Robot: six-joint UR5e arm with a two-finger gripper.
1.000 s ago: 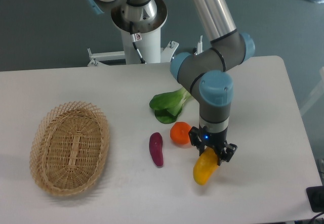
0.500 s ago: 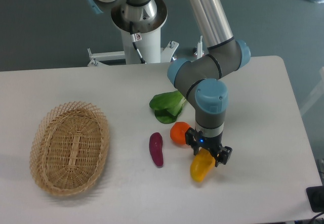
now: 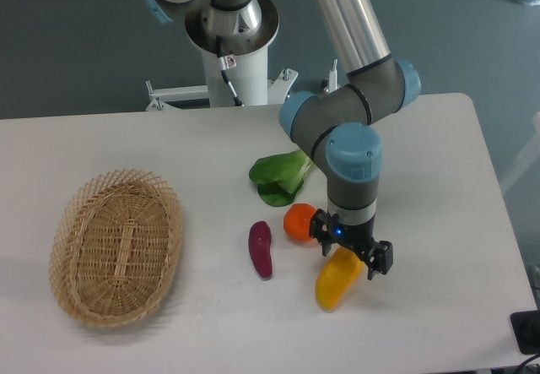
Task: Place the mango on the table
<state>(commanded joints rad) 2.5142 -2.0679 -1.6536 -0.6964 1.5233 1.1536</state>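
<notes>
The mango (image 3: 335, 281) is yellow, shading to orange at its upper end, and lies on the white table (image 3: 439, 222) near the front, right of centre. My gripper (image 3: 351, 246) points straight down over the mango's upper end, and its black fingers (image 3: 381, 257) stand on either side of that end. The jaws look spread wider than the fruit, so the gripper is open and the mango rests on the tabletop. The mango's top end is partly hidden by the gripper.
A round orange fruit (image 3: 299, 221) sits just left of the gripper, close to its left finger. A dark purple eggplant piece (image 3: 260, 249) lies further left, and a green leafy vegetable (image 3: 278, 176) lies behind. An oval wicker basket (image 3: 116, 246) stands at the left.
The gripper came down and shifted slightly left with the mango. The mango now lies lower and flatter on the table, and the fingers look slightly wider apart.
</notes>
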